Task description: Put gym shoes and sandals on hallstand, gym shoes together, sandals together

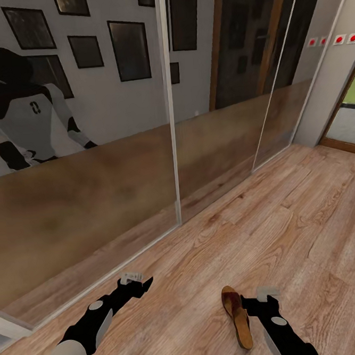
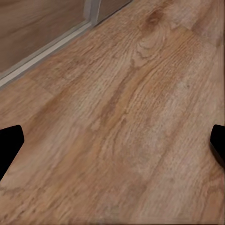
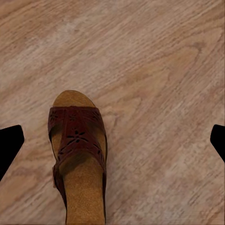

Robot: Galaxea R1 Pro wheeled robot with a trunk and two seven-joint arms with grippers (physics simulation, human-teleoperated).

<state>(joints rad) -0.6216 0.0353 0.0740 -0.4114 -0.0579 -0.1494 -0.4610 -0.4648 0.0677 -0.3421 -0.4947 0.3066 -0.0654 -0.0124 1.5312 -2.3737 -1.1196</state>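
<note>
Right gripper [image 1: 260, 298] hangs wide open, empty, beside the sandal [image 3: 78, 154]; judged light, stiff-soled; grip across its strap.

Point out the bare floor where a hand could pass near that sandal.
Bare wood-plank floor runs from the dark-brown leather sandal with tan insole out to the doorway, and between the left gripper and the sandal. It is tightest where the right gripper hovers, open, beside the sandal, and along the mirrored sliding-door track.

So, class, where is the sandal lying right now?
In the head view the sandal lies on the corridor floor at lower right, just beside the right gripper.
</note>
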